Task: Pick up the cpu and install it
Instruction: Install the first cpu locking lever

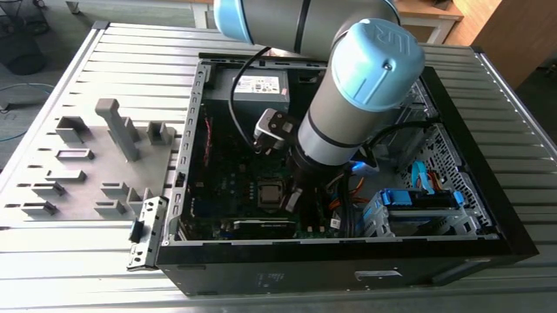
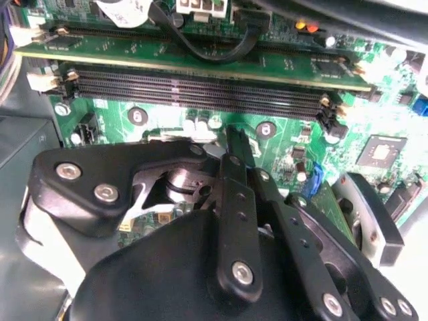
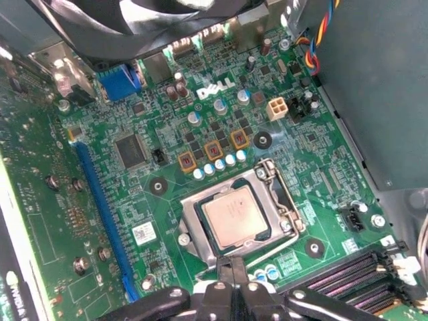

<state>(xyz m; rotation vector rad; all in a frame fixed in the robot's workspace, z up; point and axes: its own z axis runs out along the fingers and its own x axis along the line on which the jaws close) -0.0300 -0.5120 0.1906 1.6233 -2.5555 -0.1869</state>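
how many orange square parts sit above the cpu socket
3, in a row on the motherboard beside the cpu. More may be hidden.

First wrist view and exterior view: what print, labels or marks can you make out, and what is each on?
White logo on the motherboard, beyond the cpu: a maker's mark, not copied here.
White sticker on the motherboard: too small to read.
White label on the power supply: too small to read.
cpu top: no readable print.
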